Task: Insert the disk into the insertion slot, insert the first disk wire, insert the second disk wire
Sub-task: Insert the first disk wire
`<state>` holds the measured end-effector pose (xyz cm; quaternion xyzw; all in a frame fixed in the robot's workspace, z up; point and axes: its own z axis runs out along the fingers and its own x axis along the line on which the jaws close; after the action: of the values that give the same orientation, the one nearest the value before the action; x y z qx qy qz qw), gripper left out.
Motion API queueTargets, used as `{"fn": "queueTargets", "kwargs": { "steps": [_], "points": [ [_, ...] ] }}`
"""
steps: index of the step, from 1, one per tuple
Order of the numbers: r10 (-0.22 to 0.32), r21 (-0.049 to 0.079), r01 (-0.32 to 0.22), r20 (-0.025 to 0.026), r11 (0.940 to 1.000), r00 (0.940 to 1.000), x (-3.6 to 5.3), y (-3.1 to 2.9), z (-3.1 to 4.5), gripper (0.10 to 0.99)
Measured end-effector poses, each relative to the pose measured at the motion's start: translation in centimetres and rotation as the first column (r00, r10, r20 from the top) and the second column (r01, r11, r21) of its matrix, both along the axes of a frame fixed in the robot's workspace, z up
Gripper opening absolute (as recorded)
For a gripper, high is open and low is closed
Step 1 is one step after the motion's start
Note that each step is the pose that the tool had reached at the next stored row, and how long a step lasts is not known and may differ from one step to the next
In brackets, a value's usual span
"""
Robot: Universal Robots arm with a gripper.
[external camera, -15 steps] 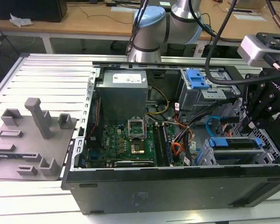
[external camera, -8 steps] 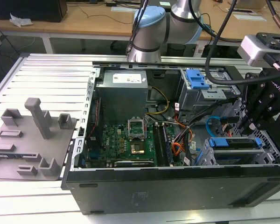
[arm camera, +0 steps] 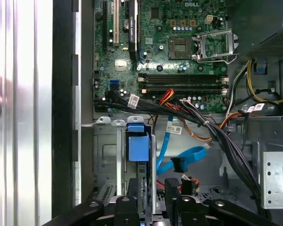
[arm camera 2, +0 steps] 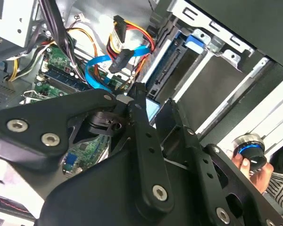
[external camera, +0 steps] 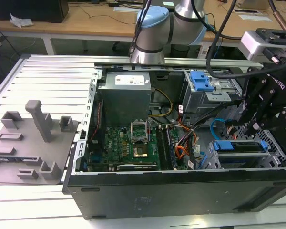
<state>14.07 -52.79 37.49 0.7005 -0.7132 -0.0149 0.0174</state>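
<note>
Grey ribbed metal table under black computer case, wooden desk behind.

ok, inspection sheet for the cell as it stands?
Surface: slatted metal table carrying the open PC case.
Job's things: disk sits in the insertion slot; second disk wire loops loose, its plug not in the disk.
Clutter: grey fixture block at the exterior view's left.
Grippers: end effector open, over the disk, holding nothing.
Cables: orange and black bundle crosses the case.
Surroundings: wooden desks behind; person's hand on a knob.
</note>
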Motion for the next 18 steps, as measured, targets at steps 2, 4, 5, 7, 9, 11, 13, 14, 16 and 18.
{"fn": "queueTargets", "kwargs": {
  "steps": [2,4,5,7,9,11,13,14,16,18],
  "points": [
    [0.0,0.0,0.0,0.0,1.0,1.0,0.0,0.55,0.0,0.361],
    [0.0,0.0,0.0,0.0,1.0,1.0,0.0,0.98,0.0,0.361],
    [0.0,0.0,0.0,0.0,1.0,1.0,0.0,1.04,0.0,0.361],
    [0.0,0.0,0.0,0.0,1.0,1.0,0.0,1.27,0.0,0.361],
    [0.0,0.0,0.0,0.0,1.0,1.0,0.01,1.31,-0.14,0.361],
    [0.0,0.0,0.0,0.0,1.0,1.0,0.02,1.32,-0.3,0.361],
    [0.0,0.0,0.0,0.0,1.0,1.0,0.02,1.33,-0.5,0.361],
    [0.0,0.0,0.0,0.0,1.0,1.0,0.02,1.33,-0.56,0.361],
    [0.0,0.0,0.0,0.0,1.0,1.0,0.02,1.35,-0.69,0.361],
    [0.0,0.0,0.0,0.0,1.0,1.0,0.03,1.41,-0.76,0.361]
  ]
}}
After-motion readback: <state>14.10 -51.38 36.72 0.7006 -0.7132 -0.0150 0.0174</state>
